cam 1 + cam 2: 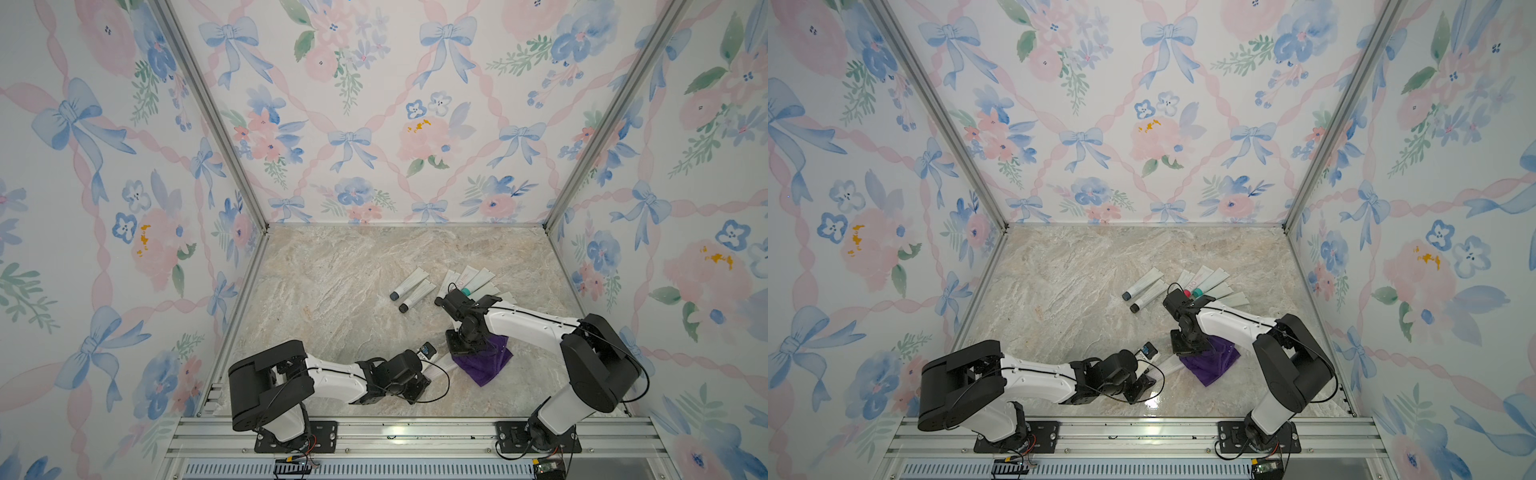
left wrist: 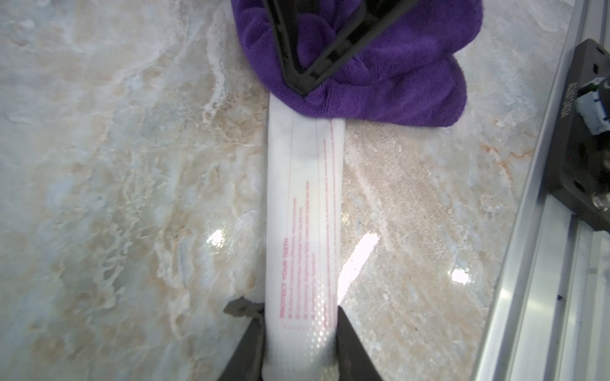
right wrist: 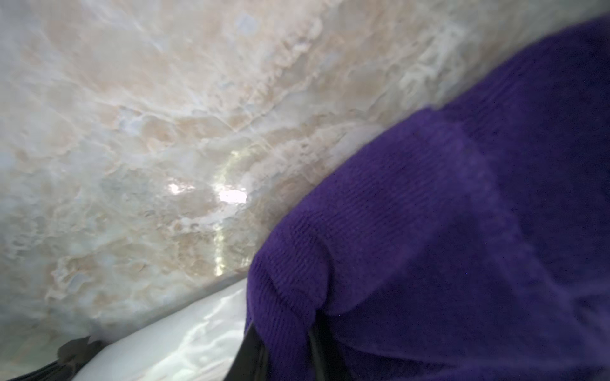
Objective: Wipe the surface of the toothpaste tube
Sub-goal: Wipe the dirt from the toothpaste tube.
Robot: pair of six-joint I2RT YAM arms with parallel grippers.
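Observation:
A white toothpaste tube (image 2: pixel 302 214) with pink print lies low over the marble table, and my left gripper (image 2: pixel 298 330) is shut on its near end, one dark finger on each side. In both top views the tube (image 1: pixel 440 368) (image 1: pixel 1169 365) runs from the left gripper (image 1: pixel 424 374) towards a purple cloth (image 1: pixel 484 361). My right gripper (image 3: pixel 287 346) is shut on a fold of that cloth (image 3: pixel 445 231). The cloth (image 2: pixel 363 76) rests on the tube's far end and hides it. The white tube (image 3: pixel 185 339) also shows beside the cloth in the right wrist view.
Several other toothpaste tubes lie at the back right: two with dark caps (image 1: pixel 411 286) and a fanned group (image 1: pixel 469 280) just behind the right arm. An aluminium rail (image 1: pixel 395 432) runs along the front edge. Floral walls close in three sides.

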